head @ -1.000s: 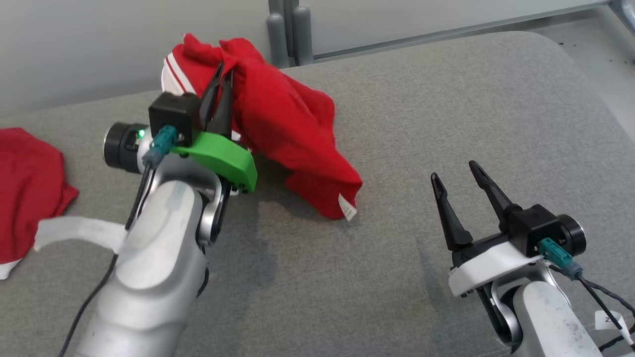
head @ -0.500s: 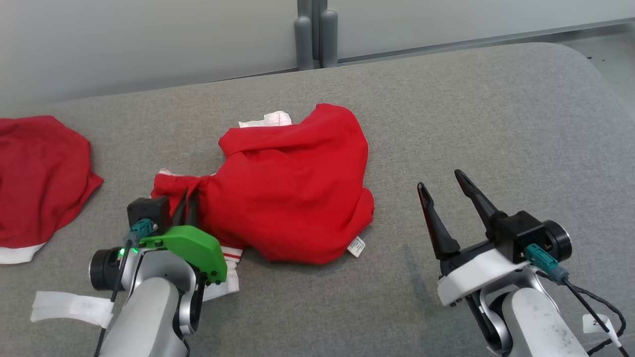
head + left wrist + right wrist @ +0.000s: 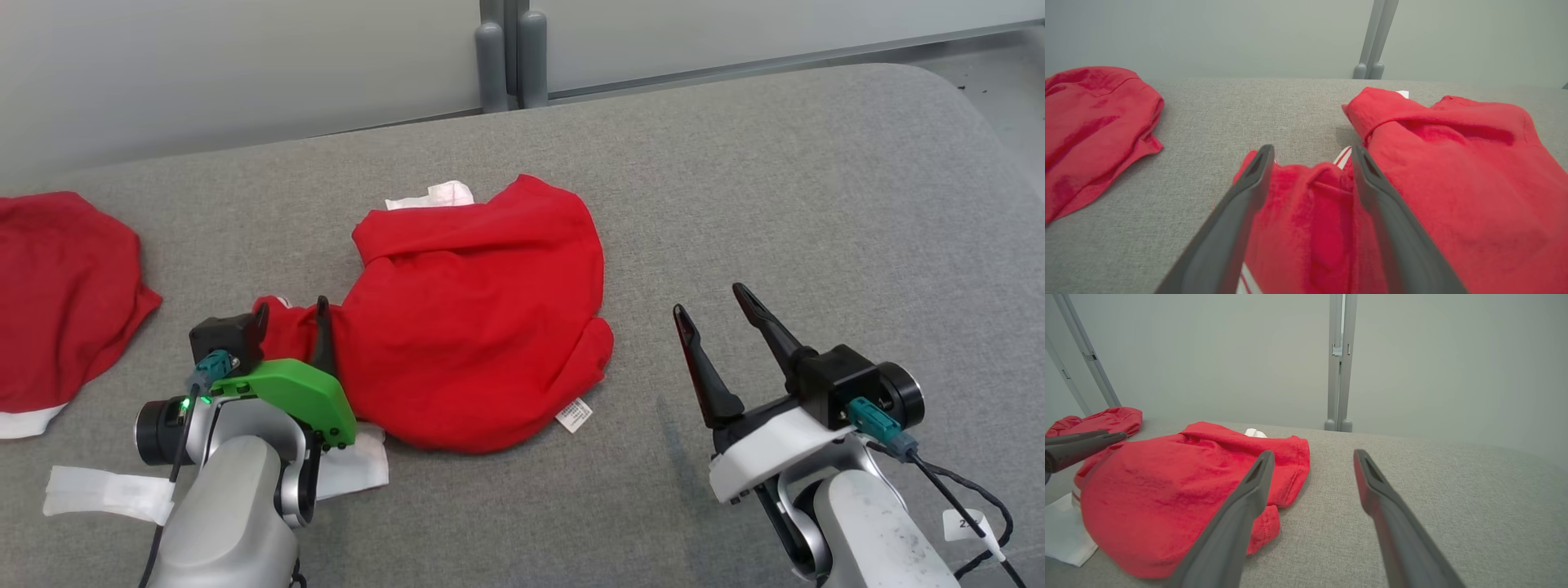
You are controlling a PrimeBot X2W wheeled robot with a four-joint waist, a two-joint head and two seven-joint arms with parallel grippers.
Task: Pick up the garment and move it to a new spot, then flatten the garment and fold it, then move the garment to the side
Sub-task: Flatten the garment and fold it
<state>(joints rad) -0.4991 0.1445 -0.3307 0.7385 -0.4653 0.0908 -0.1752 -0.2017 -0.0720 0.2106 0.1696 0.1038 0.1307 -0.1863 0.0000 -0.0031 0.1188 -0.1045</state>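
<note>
The red garment (image 3: 482, 327) lies crumpled on the grey cushioned surface (image 3: 775, 188), with a white edge (image 3: 351, 465) and a small label (image 3: 574, 414) at its near side. My left gripper (image 3: 291, 314) stands open at the garment's left end. A bunched fold of red cloth (image 3: 1310, 196) lies loose between its spread fingers (image 3: 1249, 183), and the garment (image 3: 1453, 183) spreads off to their right. My right gripper (image 3: 709, 300) is open and empty, apart from the garment on its left. In the right wrist view that gripper (image 3: 1312, 455) looks past the garment (image 3: 1167, 486).
A second red garment (image 3: 57, 302) lies at the far left, apart from the first. Two grey posts (image 3: 506, 57) stand behind the surface's back edge against a pale wall. The surface rounds off at the right (image 3: 971, 114). A white tag hangs from my left forearm (image 3: 98, 494).
A second ago my left gripper held the garment lifted at the back; it brought it down toward me and has now opened, letting the bunched cloth go. The camera also shifted. The right arm barely moved.
</note>
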